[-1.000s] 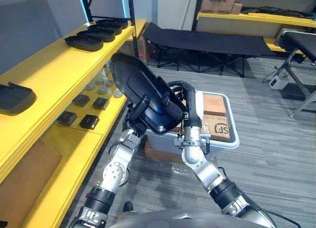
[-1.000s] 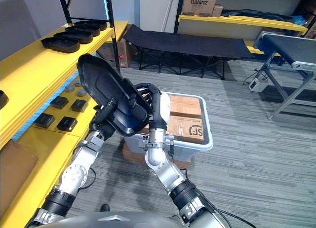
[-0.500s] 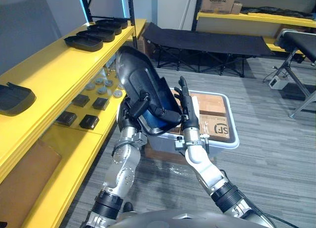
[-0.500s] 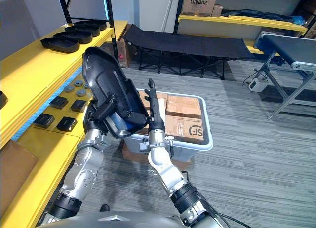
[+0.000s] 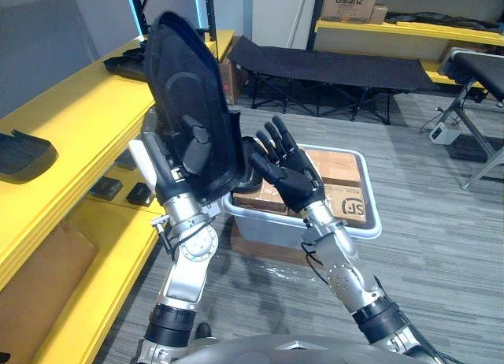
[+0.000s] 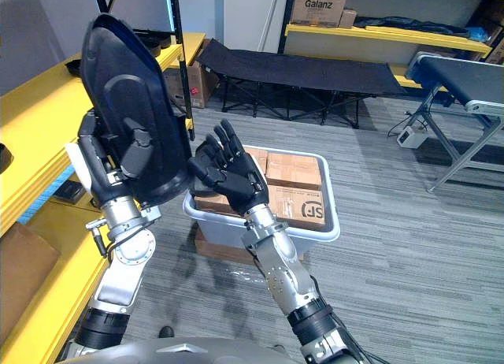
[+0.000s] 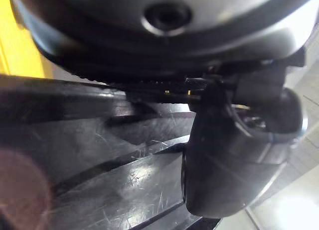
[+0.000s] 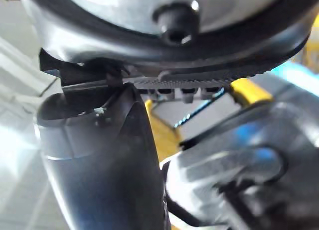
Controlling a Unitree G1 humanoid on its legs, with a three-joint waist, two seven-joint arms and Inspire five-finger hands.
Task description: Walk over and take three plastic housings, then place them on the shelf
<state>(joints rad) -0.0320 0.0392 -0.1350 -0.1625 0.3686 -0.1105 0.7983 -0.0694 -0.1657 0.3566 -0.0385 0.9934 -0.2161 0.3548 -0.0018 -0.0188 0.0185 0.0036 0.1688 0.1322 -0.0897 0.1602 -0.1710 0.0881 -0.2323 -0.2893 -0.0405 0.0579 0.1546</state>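
Note:
A large black plastic housing (image 5: pixel 185 72) stands upright in front of me, its hollow side turned my way. My left hand (image 5: pixel 165 171) is shut on its lower part, and in the left wrist view the thumb (image 7: pixel 234 155) presses on the housing's glossy face (image 7: pixel 89 165). My right hand (image 5: pixel 287 171) is open with its fingers spread, just to the right of the housing's lower edge and holding nothing. More black housings lie on the yellow shelf (image 5: pixel 71 116): one at the near left (image 5: pixel 24 155) and several at the far end (image 5: pixel 126 65).
A grey bin (image 5: pixel 354 222) with cardboard boxes stands on the floor under my right hand. Small black parts (image 5: pixel 102 189) lie on the lower yellow shelf. A black cot (image 5: pixel 331 65) and more yellow racking stand at the back.
My right hand has let go of the housing and spread its fingers. My left hand has turned the housing upright and lifted it up and to the left, toward the shelf.

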